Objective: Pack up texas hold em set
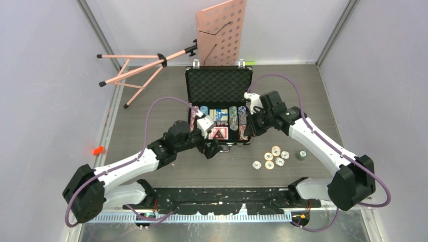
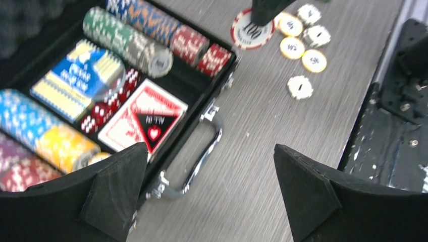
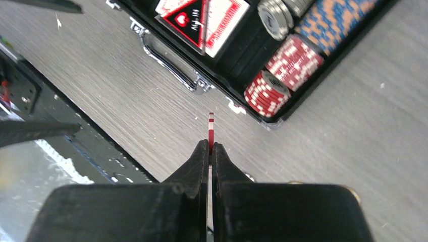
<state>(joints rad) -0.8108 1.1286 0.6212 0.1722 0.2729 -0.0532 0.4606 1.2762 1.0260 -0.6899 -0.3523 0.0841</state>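
Case: black briefcase (image 1: 218, 85) lies open at mid-table, lid propped back, handle (image 2: 199, 161) facing me. Chip rows, a blue card deck (image 2: 75, 78), the red "ALL IN" deck (image 2: 146, 118) and small red dice (image 2: 108, 106) already sit in the tray.

Loose chips: a small cluster (image 1: 275, 156) rests on the table (image 1: 151, 91) to the right of the case, well apart from it.

Right gripper (image 3: 210, 151): fingers pinched almost together on one red-and-white chip (image 3: 211, 126), held on edge just off the case's near right corner. In the left wrist view the same chip (image 2: 251, 31) shows face-on under the fingers.

Left gripper (image 2: 212, 186): spread as wide as it goes, nothing between the fingers, hovering over the case's front edge and handle.

Step in hand: I judge this as carrying the pinched chip to the short red stack (image 3: 266, 93) in the right-hand channel.

How I'd do it well: keep the chip on edge, line it up parallel with the stack's faces, lower it into the gap at the stack's end, then release; a tilted release could let it roll.

Uncertainty: the left wrist view is blurred, so I can't tell how much room that channel has left.

Left arm note: I'd keep it away from the right arm's path over the case.
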